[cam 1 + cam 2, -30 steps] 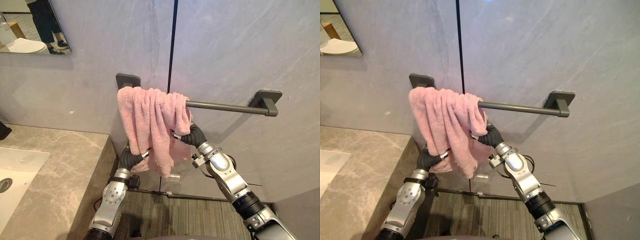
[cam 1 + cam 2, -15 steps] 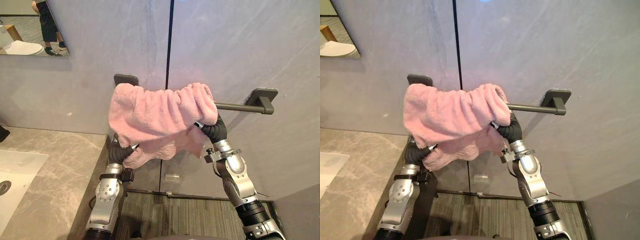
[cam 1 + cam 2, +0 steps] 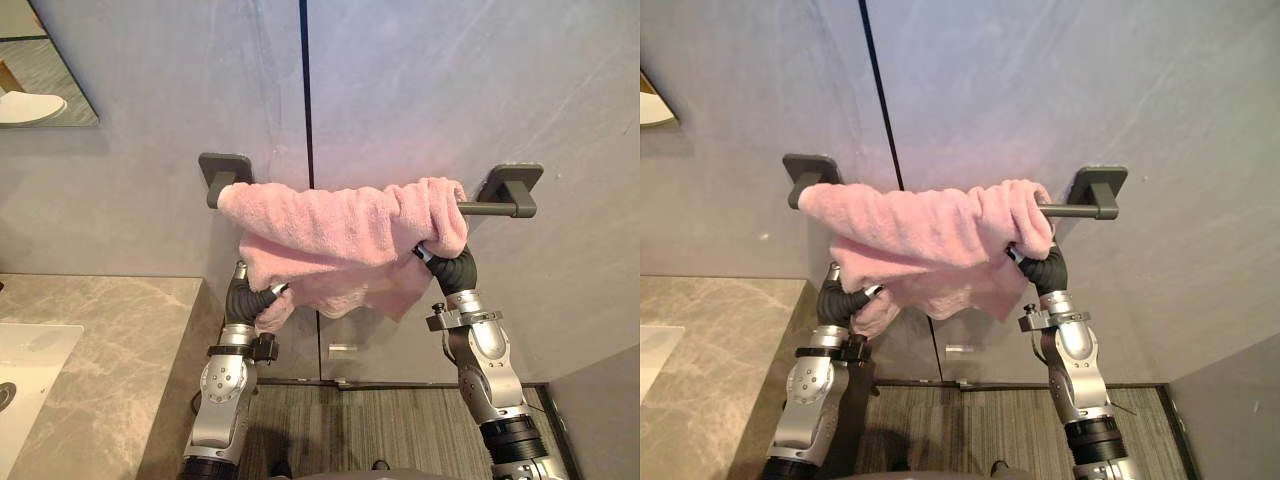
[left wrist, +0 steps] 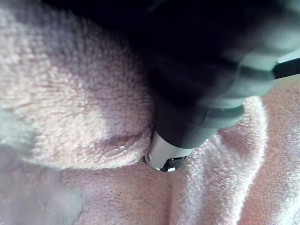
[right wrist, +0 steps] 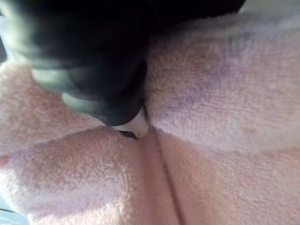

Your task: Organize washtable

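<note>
Your pink towel (image 3: 340, 225) hangs over the towel bar (image 3: 490, 208), bunched just above your right hand (image 3: 455, 270) and sagging over your left hand (image 3: 245, 298). Both hands are buried in cloth, so their grip cannot be told. If either hand pulls away snagged, the uneven drape likely slides off.

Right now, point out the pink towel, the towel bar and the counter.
pink towel (image 3: 330, 225): left eye view, draped middle.
towel bar (image 3: 485, 209): left eye view, bare right end.
counter (image 3: 130, 320): left eye view, bare marbled top.
</note>
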Available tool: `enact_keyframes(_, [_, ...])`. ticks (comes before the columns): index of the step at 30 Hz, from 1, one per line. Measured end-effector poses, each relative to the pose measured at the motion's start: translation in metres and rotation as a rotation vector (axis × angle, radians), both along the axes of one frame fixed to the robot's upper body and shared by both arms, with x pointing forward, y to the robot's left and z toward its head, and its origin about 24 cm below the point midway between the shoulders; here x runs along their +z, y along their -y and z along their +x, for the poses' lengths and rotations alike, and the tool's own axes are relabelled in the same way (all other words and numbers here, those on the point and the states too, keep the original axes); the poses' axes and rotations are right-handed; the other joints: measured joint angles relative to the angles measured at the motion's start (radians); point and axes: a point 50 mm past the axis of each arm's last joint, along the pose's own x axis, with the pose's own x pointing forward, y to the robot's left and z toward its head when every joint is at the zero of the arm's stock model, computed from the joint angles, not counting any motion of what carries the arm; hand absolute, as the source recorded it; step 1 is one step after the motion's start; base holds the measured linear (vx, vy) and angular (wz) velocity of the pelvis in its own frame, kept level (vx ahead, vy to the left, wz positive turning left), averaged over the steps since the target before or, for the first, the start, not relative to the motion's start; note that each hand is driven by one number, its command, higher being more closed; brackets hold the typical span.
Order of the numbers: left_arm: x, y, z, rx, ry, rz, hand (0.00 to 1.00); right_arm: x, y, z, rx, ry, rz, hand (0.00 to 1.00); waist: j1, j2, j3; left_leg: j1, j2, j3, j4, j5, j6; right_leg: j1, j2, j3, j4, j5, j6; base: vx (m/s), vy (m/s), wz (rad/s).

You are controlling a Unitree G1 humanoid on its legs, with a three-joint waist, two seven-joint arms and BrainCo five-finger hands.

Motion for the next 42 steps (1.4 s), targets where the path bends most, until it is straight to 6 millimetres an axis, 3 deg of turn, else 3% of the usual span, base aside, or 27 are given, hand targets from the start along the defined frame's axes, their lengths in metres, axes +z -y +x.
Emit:
enact_keyframes(5, [-0.004, 0.001, 0.001, -0.011, -0.017, 0.004, 1.00, -0.018, 0.003, -0.001, -0.023, -0.074, 0.016, 1.00, 0.000, 0.004, 0.002, 0.000, 0.000, 0.002, 0.000, -0.002, 0.000, 0.000, -0.001, 0.003, 0.000, -0.001, 0.001, 0.00, 0.000, 0.00])
enact_keyframes(8, [-0.019, 0.001, 0.001, -0.016, -0.085, 0.007, 1.00, -0.029, 0.002, -0.002, -0.029, -0.124, 0.026, 1.00, 0.000, 0.006, 0.003, 0.000, 0.000, 0.002, 0.000, -0.003, 0.000, -0.001, -0.001, 0.003, 0.000, -0.002, 0.002, 0.00, 0.000, 0.00])
enact_keyframes(23, [-0.049, 0.000, -0.002, 0.005, -0.222, -0.031, 1.00, -0.045, -0.004, -0.002, -0.040, -0.179, 0.013, 1.00, 0.001, 0.007, 0.001, 0.008, -0.002, 0.001, 0.000, -0.003, 0.001, 0.003, -0.002, 0.002, 0.009, -0.004, 0.003, 0.00, 0.000, 0.00])
enact_keyframes(36, [-0.058, 0.000, -0.004, 0.009, -0.259, -0.028, 1.00, -0.051, -0.004, -0.002, -0.056, -0.189, -0.076, 1.00, -0.001, 0.003, -0.008, 0.007, -0.002, -0.007, -0.002, -0.004, 0.000, 0.007, -0.002, -0.009, -0.007, -0.003, 0.003, 0.00, 0.000, 0.01])
enact_keyframes(37, [-0.058, 0.000, -0.004, 0.009, -0.260, -0.028, 0.00, -0.052, -0.004, -0.002, -0.059, -0.192, -0.077, 0.00, -0.001, 0.003, -0.008, 0.009, -0.002, -0.007, -0.002, -0.004, 0.000, 0.011, -0.002, -0.010, -0.009, -0.003, 0.003, 0.00, -0.001, 0.04])
enact_keyframes(42, [-0.061, -0.006, -0.006, 0.026, -0.279, -0.018, 0.00, -0.070, 0.009, -0.005, -0.145, -0.288, -0.080, 0.00, 0.000, 0.000, -0.009, 0.009, -0.001, -0.010, -0.003, -0.004, 0.000, 0.019, -0.001, -0.014, -0.024, 0.005, -0.002, -0.01, -0.002, 0.02])
